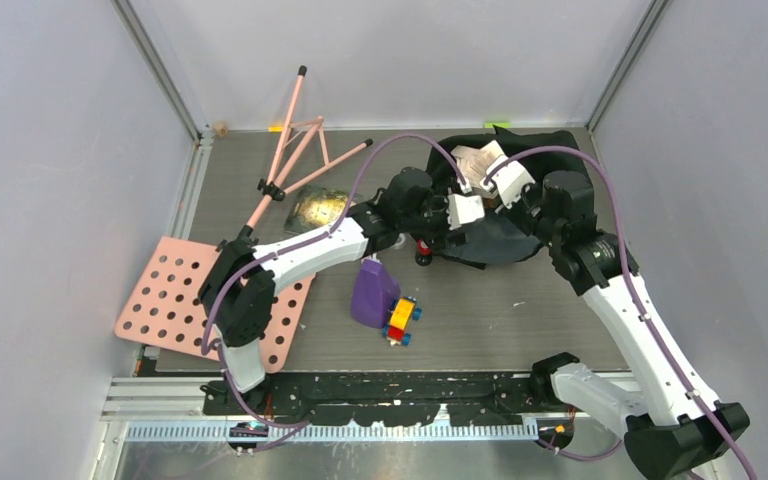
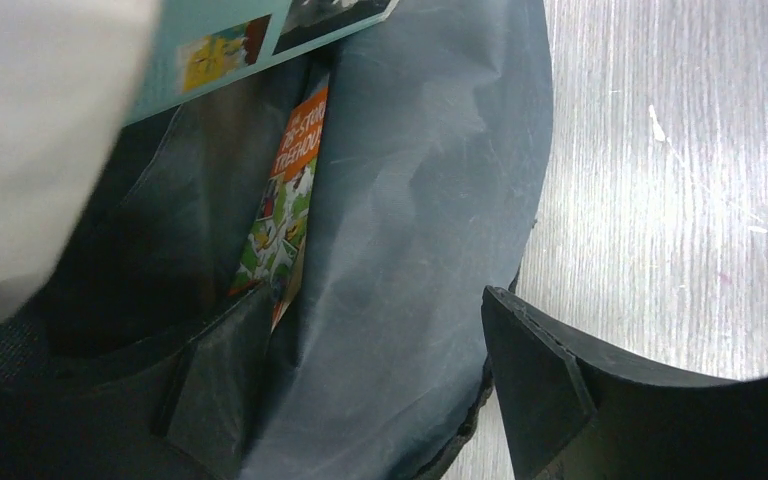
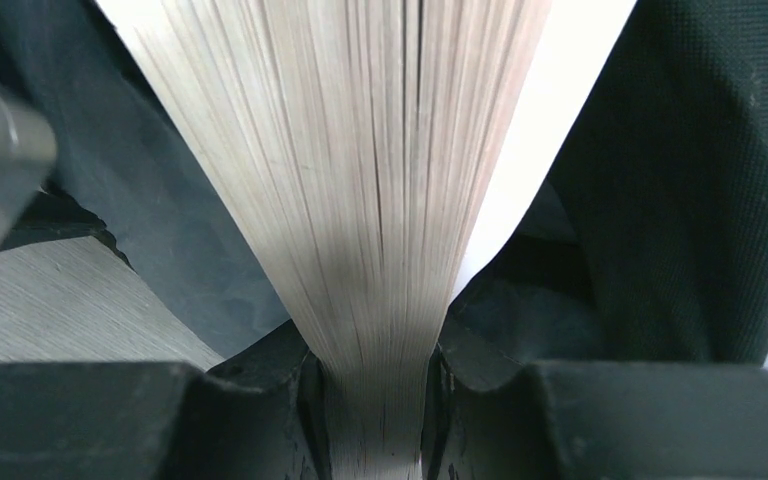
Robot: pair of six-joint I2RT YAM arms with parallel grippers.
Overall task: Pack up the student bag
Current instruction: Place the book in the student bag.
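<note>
Overhead, the student bag point(image 1: 500, 243) lies toward the far right of the tabletop point(image 1: 520, 320), with both arms reaching over its open mouth. Only the right wrist view shows the right gripper point(image 3: 375, 420) clamped on the fanned pages of a book point(image 3: 360, 200). The left wrist view shows the left gripper point(image 2: 360, 330) with jaws wide apart, straddling the bag's wall (an orange-covered booklet point(image 2: 285, 200) is tucked inside). A purple container point(image 1: 372, 292) stands near the bag, with toy blocks point(image 1: 401, 320) just beside it.
</note>
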